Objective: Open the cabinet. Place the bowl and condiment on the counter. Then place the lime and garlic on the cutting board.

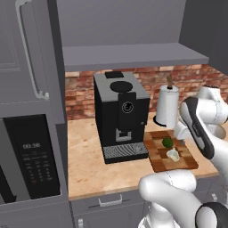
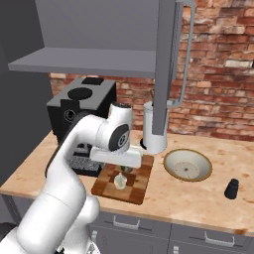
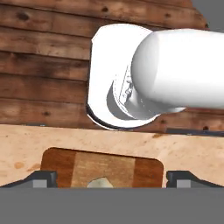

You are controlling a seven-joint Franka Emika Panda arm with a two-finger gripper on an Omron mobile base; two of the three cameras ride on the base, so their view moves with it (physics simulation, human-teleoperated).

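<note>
The cabinet [image 2: 166, 64] door hangs swung out over the desk [image 2: 198, 198], so its shelf could be reached. The bowl [image 2: 187, 164] sits flat on the desk to the right of the paper-towel roll [image 2: 155, 128], and the condiment [image 2: 231, 188] stands upright further right, both kept clear of the cutting board [image 1: 171, 151]. On that board, just to the right of the coffee machine [image 1: 120, 113], the lime [image 1: 167, 142] and the garlic [image 1: 173, 154] lie close together. The tool [image 3: 105, 181] hangs just above the garlic with its jaws spread wide and nothing between them, which to me reads as the bulb being let go. By my judgement every item is where it belongs.
</note>
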